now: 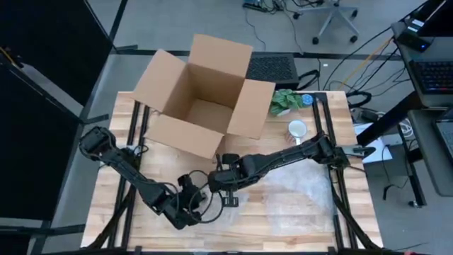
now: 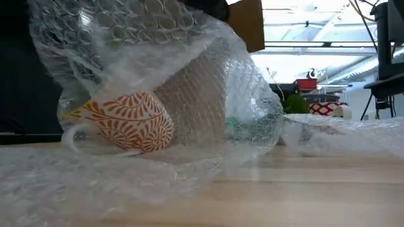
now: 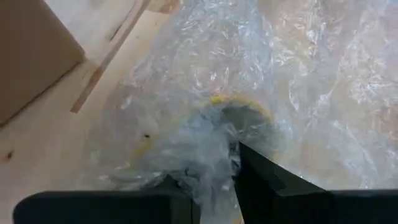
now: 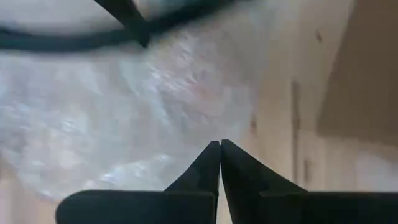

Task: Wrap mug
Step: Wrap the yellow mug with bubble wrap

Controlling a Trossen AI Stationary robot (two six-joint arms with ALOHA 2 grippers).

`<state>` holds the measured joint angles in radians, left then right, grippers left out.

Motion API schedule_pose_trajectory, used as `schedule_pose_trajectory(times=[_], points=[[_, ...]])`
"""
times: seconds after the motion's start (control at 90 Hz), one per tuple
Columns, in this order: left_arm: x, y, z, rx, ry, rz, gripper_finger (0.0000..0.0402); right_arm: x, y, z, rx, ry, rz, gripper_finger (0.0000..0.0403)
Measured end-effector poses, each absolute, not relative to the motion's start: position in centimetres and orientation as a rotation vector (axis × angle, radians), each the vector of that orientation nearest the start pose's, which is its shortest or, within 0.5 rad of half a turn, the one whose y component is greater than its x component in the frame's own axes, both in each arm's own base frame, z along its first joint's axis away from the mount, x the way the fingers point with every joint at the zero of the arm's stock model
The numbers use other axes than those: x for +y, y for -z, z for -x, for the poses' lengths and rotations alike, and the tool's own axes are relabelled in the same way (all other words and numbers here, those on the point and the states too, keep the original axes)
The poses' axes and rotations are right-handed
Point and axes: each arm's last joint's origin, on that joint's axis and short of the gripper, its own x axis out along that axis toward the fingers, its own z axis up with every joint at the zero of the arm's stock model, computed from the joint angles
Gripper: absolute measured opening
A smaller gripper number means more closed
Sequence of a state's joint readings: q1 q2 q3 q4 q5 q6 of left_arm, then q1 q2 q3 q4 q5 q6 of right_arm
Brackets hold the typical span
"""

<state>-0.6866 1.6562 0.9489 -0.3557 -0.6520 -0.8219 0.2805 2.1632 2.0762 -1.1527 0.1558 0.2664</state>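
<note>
Orange-patterned mug (image 2: 129,123) under crinkly bubble wrap (image 2: 208,82); left end effector (image 3: 214,180) pinching wrap, right end effector (image 4: 220,149) closed.

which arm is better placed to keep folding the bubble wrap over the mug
Left, probably. The left gripper already pinches the bubble wrap right at the mug. The right gripper is shut with nothing visibly between its fingers.

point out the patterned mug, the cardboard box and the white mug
patterned mug (image 2: 129,121), low view, its orange-patterned side under the bubble wrap
cardboard box (image 1: 205,117), high view, its inside floor
white mug (image 1: 297,129), high view, its rim
</note>
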Motion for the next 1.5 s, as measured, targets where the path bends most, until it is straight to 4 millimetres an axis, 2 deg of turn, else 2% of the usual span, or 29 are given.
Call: schedule_pose_trajectory(times=[0.267, 0.378, 0.5, 0.578, 0.656, 0.811, 0.967, 1.111, 1.3, 1.5], points=[[-18.4, -17.4, -25.3, 0.756, -0.299, 0.118, 0.0063, 9.2, -22.5, -43.6, 1.236, 0.078, 0.046, 0.0], [-18.5, -17.5, -25.3, 0.753, -0.299, 0.12, 0.0063, 7.3, -22.0, -42.9, 1.127, 0.095, -0.011, 0.0], [-18.5, -17.5, -25.3, 0.753, -0.299, 0.12, 0.0063, 5.7, -22.4, -41.2, 0.928, 0.079, -0.138, 0.0], [-18.5, -17.5, -25.3, 0.753, -0.3, 0.119, 0.0063, 5.3, -21.8, -40.6, 0.776, 0.057, -0.234, 0.0], [-18.4, -17.5, -25.3, 0.751, -0.302, 0.121, 0.0063, 5.2, -20.0, -40.3, 0.678, 0.045, -0.306, 0.0], [-18.1, -17.6, -25.6, 0.748, -0.314, 0.128, 0.0063, 5.3, -15.6, -40.5, 0.6, 0.059, -0.416, 0.0], [-17.5, -17.6, -26.0, 0.747, -0.334, 0.136, 0.0063, 6.0, -13.7, -41.7, 0.559, 0.036, -0.462, 0.0], [-16.6, -17.8, -26.8, 0.737, -0.361, 0.135, 0.0063, 7.0, -11.4, -41.8, 0.62, 0.011, -0.486, 0.0], [-15.5, -18.1, -27.8, 0.801, -0.305, 0.173, 0.0063, 7.6, -10.3, -42.0, 0.625, -0.006, -0.5, 0.0], [-15.4, -17.8, -27.8, 0.827, -0.261, 0.194, 0.0063, 7.5, -10.3, -41.9, 0.634, -0.007, -0.488, 0.0]])
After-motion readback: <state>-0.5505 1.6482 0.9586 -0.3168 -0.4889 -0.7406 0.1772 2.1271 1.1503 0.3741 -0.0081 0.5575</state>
